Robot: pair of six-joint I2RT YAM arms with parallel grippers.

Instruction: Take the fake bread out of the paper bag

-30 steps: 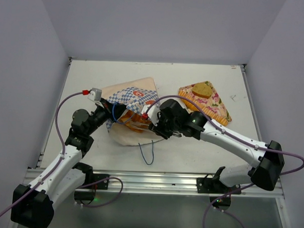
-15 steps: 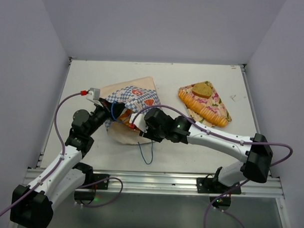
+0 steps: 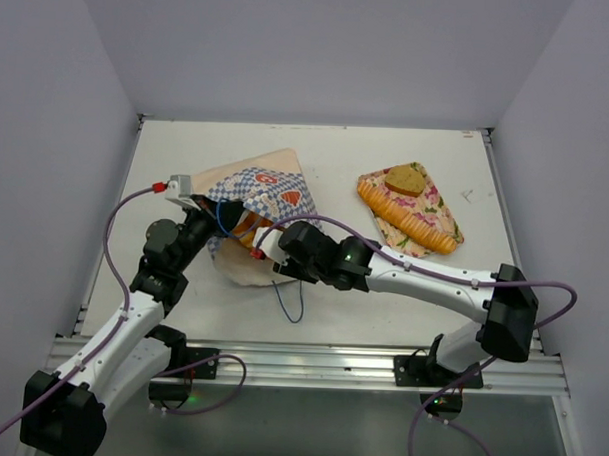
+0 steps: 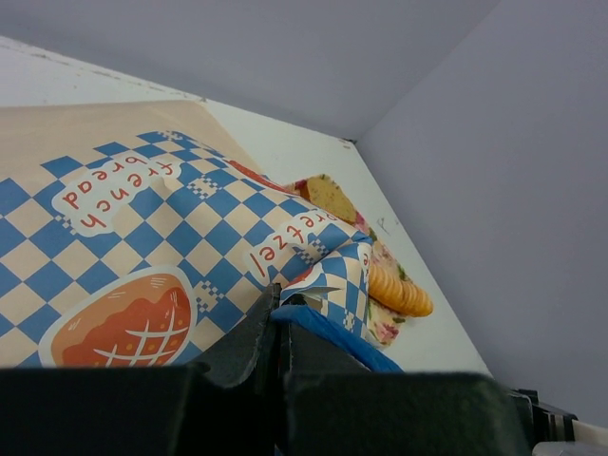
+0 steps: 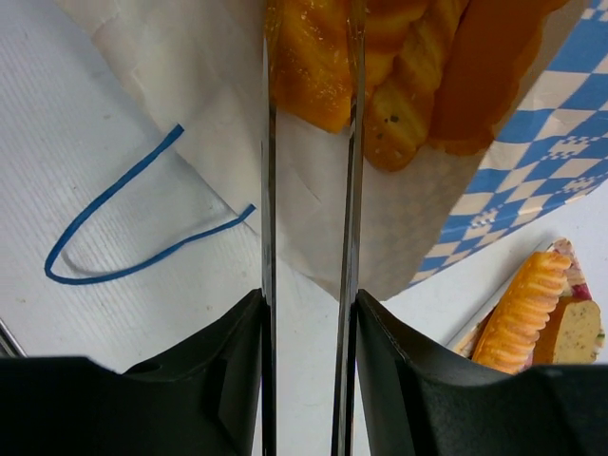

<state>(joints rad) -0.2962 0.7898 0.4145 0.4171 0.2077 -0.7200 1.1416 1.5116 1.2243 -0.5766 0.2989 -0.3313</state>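
The paper bag [image 3: 256,191] lies on its side with its mouth toward the arms. My left gripper [image 3: 211,225] is shut on the bag's blue cord handle [image 4: 332,334] at the mouth's upper edge and holds it up. Glossy orange fake bread [image 5: 309,81] shows inside the mouth, beside a ridged loaf [image 5: 408,90]. My right gripper [image 5: 309,19] is open at the mouth, its thin fingers [image 5: 267,190] either side of the front bread piece. In the top view the right gripper [image 3: 264,249] sits at the bag opening.
A pink floral tray [image 3: 440,215] at the right holds a long ridged loaf [image 3: 405,217] and a tan bun [image 3: 403,178]. The bag's other blue cord handle [image 3: 292,303] lies loose on the table near the front edge. Grey walls close in three sides.
My right arm has reached left into the bag's mouth and its jaws have widened a little. The bag has swung slightly left. The left gripper has kept its hold.
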